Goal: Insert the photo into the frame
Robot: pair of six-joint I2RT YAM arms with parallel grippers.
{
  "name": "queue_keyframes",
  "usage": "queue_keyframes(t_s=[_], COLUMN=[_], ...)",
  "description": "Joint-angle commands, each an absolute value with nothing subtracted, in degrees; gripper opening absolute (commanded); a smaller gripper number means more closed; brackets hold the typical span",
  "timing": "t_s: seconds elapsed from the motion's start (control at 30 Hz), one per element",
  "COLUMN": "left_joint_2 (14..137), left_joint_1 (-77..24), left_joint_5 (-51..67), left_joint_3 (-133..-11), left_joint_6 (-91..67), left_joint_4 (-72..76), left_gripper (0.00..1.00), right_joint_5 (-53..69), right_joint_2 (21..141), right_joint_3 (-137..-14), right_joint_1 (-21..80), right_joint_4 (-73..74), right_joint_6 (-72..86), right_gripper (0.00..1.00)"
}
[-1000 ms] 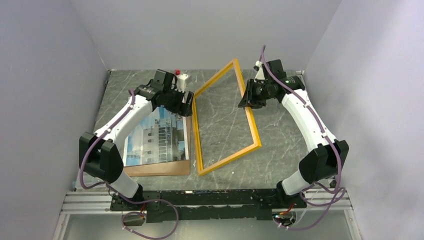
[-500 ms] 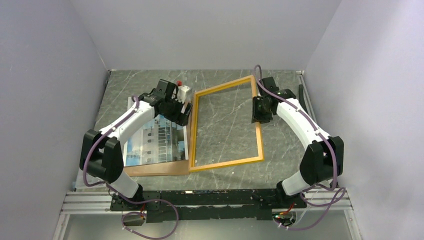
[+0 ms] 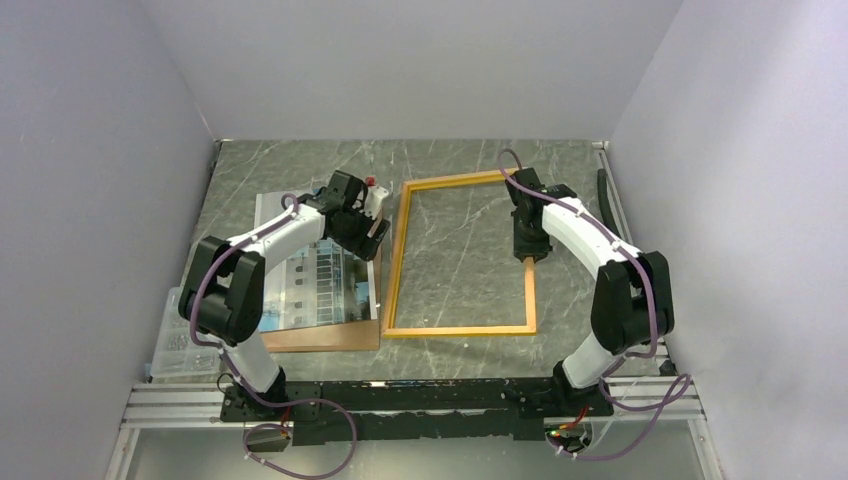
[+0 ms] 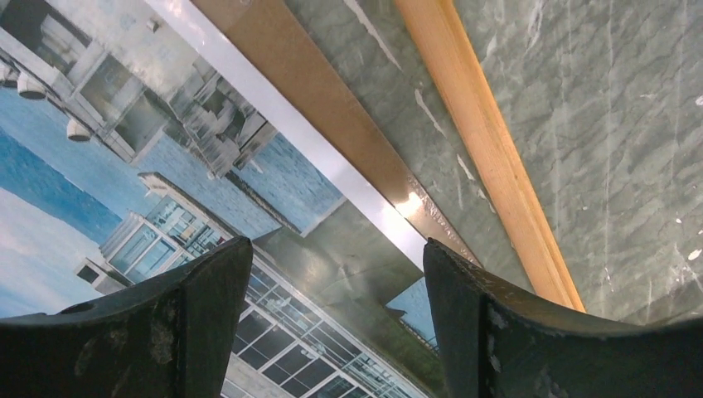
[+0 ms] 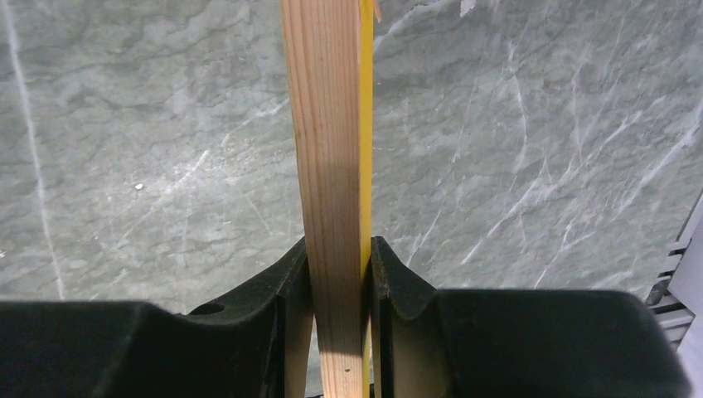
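both wrists: right pincer [image 5: 338, 249] clamps the frame [image 5: 327, 124] — left pincer [image 4: 336, 249] gapes above the photo [image 4: 124, 166].

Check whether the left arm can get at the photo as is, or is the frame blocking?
Probably yes. The left gripper hangs open right above the photo's right edge, with nothing between. The frame sits beside it, a strip of table apart, its right rail clamped in the right gripper.
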State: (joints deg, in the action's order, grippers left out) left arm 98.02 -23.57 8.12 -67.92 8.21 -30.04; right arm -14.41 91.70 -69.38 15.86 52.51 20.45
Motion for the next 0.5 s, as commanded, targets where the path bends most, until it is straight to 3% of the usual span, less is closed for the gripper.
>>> queue_keyframes(t_s=[0.0, 0.23, 0.47], left_joint_2=[97.8, 98.4, 100.2], left_joint_1=[-25.4, -27.4, -28.0], left_joint_5=[6.4, 4.7, 4.1], left_joint_3=[-67.5, -65.8, -65.4], left_joint_6=[10.2, 13.8, 14.7], left_joint_4=[-25.6, -20.2, -19.6], left_gripper=[0.8, 0.8, 0.78], right_joint_5=[-19.2, -24.2, -23.4], right_joint_2=[94.2, 97.4, 96.7], right_joint_3=[-71.6, -69.7, -66.1], right_joint_1=[16.5, 19.7, 19.5], right_joint_4=[52.7, 51.6, 44.7], right_joint_6=[20.2, 22.4, 24.4], right_gripper=[0.19, 0.22, 0.32])
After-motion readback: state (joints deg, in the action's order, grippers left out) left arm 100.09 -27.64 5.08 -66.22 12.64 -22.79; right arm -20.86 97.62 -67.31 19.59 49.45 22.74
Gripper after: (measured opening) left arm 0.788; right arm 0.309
